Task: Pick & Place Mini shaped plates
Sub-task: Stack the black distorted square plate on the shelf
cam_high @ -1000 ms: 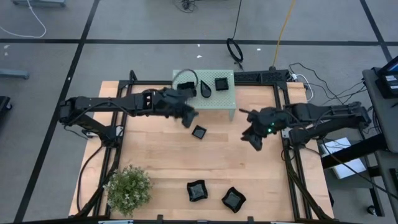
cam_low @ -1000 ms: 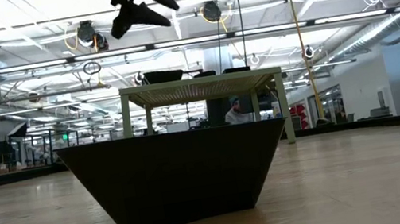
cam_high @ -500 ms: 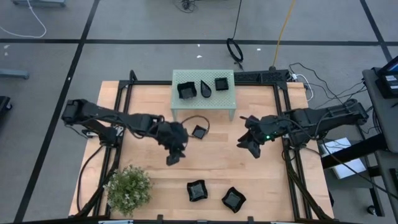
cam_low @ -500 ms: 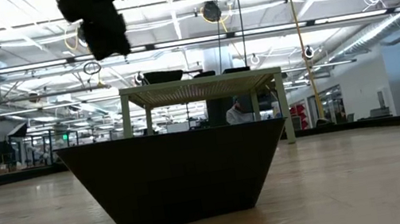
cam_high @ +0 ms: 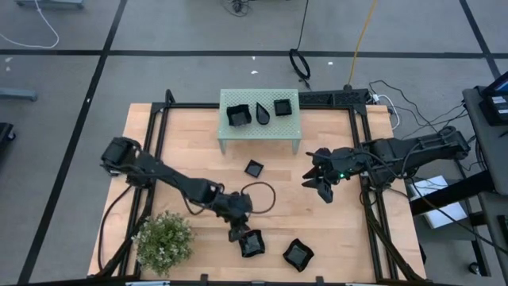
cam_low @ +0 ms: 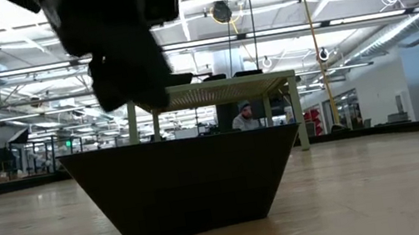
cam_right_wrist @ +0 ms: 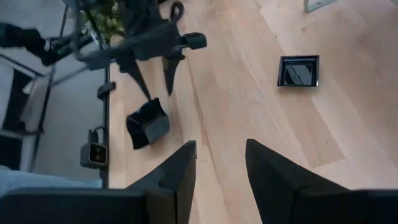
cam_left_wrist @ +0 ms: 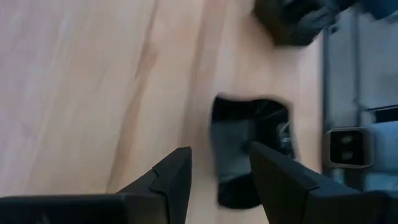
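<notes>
Three black mini plates (cam_high: 263, 113) sit on the mint-green stand (cam_high: 238, 137) at the table's far side. A small square plate (cam_high: 253, 168) lies flat on the table in front of the stand. Two wavy-edged plates (cam_high: 251, 244) (cam_high: 298, 254) rest near the front edge. My left gripper (cam_high: 237, 231) hovers open just left of the nearer wavy plate (cam_left_wrist: 249, 149), its fingers slanting down toward it. My right gripper (cam_high: 316, 187) hangs open, high over the table's right half, holding nothing.
A green bushy plant (cam_high: 163, 238) stands at the front left corner, close to my left arm. A black frame (cam_high: 365, 159) runs along the table's sides. In the low view a person (cam_low: 245, 116) sits in the room beyond the stand.
My left gripper has swung from beside the stand toward the table's near edge and down, tipping its fingers further downward, and now hovers by the wavy plate at the front. No plate has moved.
</notes>
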You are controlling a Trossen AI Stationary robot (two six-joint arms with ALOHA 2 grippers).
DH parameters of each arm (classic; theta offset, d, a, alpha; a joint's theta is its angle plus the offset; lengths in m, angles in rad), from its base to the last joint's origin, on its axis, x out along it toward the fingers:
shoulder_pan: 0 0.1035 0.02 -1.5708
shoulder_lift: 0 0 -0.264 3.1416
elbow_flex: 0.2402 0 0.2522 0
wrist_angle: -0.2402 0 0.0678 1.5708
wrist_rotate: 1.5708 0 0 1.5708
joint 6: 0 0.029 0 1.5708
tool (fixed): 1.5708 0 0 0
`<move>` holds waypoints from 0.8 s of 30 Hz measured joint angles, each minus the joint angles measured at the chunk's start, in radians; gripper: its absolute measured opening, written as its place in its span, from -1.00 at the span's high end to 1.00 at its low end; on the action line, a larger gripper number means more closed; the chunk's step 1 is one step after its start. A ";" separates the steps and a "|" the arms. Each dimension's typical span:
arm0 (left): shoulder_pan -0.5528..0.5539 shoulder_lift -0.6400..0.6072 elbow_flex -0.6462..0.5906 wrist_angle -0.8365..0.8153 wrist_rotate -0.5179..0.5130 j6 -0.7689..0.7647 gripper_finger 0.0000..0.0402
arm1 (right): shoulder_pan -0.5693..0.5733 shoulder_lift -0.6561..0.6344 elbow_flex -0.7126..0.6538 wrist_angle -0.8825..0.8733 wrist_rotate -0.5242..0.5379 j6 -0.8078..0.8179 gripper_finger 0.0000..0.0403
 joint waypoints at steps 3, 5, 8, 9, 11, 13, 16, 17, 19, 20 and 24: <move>-0.029 0.051 0.000 0.050 -0.044 -0.025 0.18 | 0.000 0.000 0.000 -0.008 0.000 -0.049 0.35; -0.044 0.076 -0.002 0.046 -0.056 -0.031 0.18 | 0.000 0.000 0.000 -0.013 0.000 -0.071 0.35; -0.061 0.116 0.001 0.073 -0.067 -0.068 0.18 | 0.000 0.000 0.000 -0.017 0.000 -0.097 0.35; -0.065 0.129 -0.002 0.075 -0.069 -0.077 0.18 | 0.000 0.000 0.000 -0.016 0.001 -0.102 0.35; -0.071 0.152 0.000 0.103 -0.078 -0.100 0.18 | 0.000 0.000 0.000 -0.016 0.001 -0.108 0.35; -0.077 0.154 -0.002 0.085 -0.087 -0.121 0.18 | 0.000 0.000 0.000 -0.016 0.001 -0.107 0.35; -0.079 0.151 0.000 0.092 -0.117 -0.138 0.27 | 0.000 0.000 0.000 -0.018 0.001 -0.108 0.35; -0.079 0.145 -0.001 0.090 -0.128 -0.142 0.34 | 0.000 0.000 0.000 -0.017 0.001 -0.112 0.35; -0.078 0.137 0.000 0.100 -0.133 -0.146 0.53 | 0.000 0.000 0.000 -0.018 0.002 -0.128 0.35; -0.077 0.135 0.004 0.103 -0.133 -0.147 0.64 | 0.000 0.000 0.000 -0.018 0.002 -0.137 0.35; -0.077 0.137 0.006 0.101 -0.098 -0.173 0.95 | 0.000 0.000 0.000 -0.016 0.002 -0.165 0.35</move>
